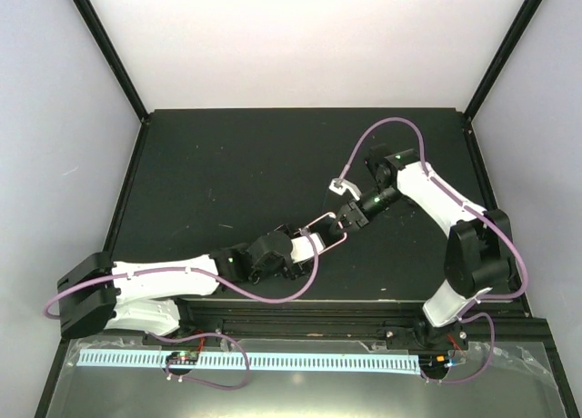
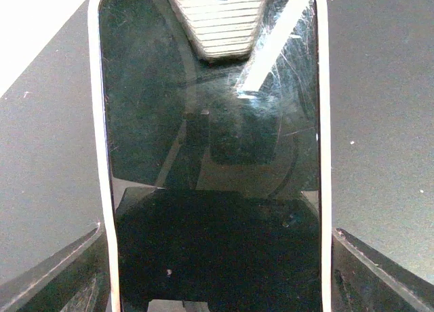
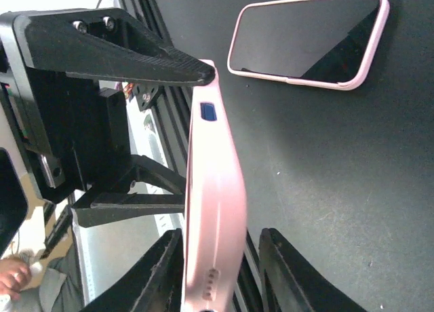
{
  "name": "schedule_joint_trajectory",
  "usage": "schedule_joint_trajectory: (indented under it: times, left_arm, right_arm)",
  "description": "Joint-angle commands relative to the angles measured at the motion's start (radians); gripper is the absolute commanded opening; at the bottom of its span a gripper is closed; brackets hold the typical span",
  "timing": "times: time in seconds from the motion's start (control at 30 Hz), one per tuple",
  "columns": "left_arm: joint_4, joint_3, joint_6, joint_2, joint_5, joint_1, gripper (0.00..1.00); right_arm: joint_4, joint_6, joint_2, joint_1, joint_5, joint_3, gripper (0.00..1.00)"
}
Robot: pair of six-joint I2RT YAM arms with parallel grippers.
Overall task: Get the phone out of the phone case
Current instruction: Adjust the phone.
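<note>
The phone (image 2: 210,142), dark screen up, sits in a pale pink case (image 2: 323,122) and is held off the black table near its middle (image 1: 326,234). My left gripper (image 2: 217,230) is shut across the case's width, a finger pressed on each long edge (image 1: 305,245). My right gripper (image 3: 222,232) straddles the far end of the case (image 3: 213,190), seen edge-on. One finger touches the screen side; the other finger (image 3: 285,271) stands a gap away from the case's back, so this gripper is open (image 1: 346,219). Its ribbed pad (image 2: 217,20) lies over the top of the screen.
A second pink-cased phone (image 3: 308,39) lies flat, screen up, on the table in the right wrist view. The aluminium rail (image 1: 300,320) runs along the table's near edge. Black frame posts (image 1: 109,50) rise at the back corners. A purple cable (image 1: 386,127) loops above the right arm.
</note>
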Motion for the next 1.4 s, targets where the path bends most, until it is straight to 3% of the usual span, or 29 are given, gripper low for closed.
schedule_joint_trajectory:
  times: [0.0, 0.2, 0.33, 0.4, 0.57, 0.67, 0.8, 0.87, 0.93, 1.0, 1.1, 1.23, 1.37]
  left_arm:
    - [0.063, 0.071, 0.011, 0.007, -0.062, -0.02, 0.56]
    - [0.103, 0.083, 0.016, 0.045, -0.107, -0.022, 0.67]
    - [0.106, 0.125, -0.021, 0.106, -0.194, -0.017, 0.91]
    - [0.089, 0.143, -0.07, 0.123, -0.203, 0.003, 0.98]
    - [0.092, 0.148, -0.253, 0.088, -0.126, 0.091, 0.99]
    - [0.151, 0.118, -0.415, 0.011, 0.023, 0.192, 0.99]
    - [0.368, 0.01, -0.654, -0.044, 0.185, 0.322, 0.99]
    - [0.545, -0.077, -0.783, -0.034, 0.252, 0.367, 0.98]
    - [0.749, -0.13, -0.855, 0.018, 0.351, 0.39, 0.92]
    - [0.908, -0.139, -0.914, 0.101, 0.446, 0.396, 0.87]
    - [1.091, -0.122, -0.989, 0.213, 0.586, 0.393, 0.81]
    - [1.384, -0.139, -1.093, 0.352, 0.624, 0.391, 0.77]
    - [1.497, -0.136, -1.138, 0.432, 0.635, 0.385, 0.76]
  right_arm:
    - [-0.026, -0.03, 0.014, 0.003, -0.044, 0.018, 0.27]
    - [-0.048, -0.063, 0.059, -0.001, -0.079, 0.034, 0.09]
    - [-0.056, -0.072, 0.086, -0.023, -0.118, 0.055, 0.02]
    - [-0.067, -0.084, 0.1, -0.056, -0.148, 0.073, 0.01]
    - [-0.027, -0.074, 0.078, -0.184, -0.225, 0.085, 0.01]
    - [-0.007, -0.069, 0.049, -0.244, -0.255, 0.09, 0.01]
    - [0.028, -0.065, -0.002, -0.323, -0.362, 0.07, 0.01]
    - [-0.009, -0.161, -0.02, -0.363, -0.495, 0.051, 0.01]
    - [-0.071, -0.244, -0.014, -0.376, -0.574, 0.054, 0.01]
    - [-0.245, -0.448, 0.016, -0.378, -0.625, 0.095, 0.01]
    - [-0.279, -0.49, 0.014, -0.381, -0.636, 0.096, 0.01]
    - [-0.28, -0.519, -0.003, -0.381, -0.644, 0.07, 0.01]
    - [-0.236, -0.478, -0.038, -0.381, -0.632, 0.022, 0.01]
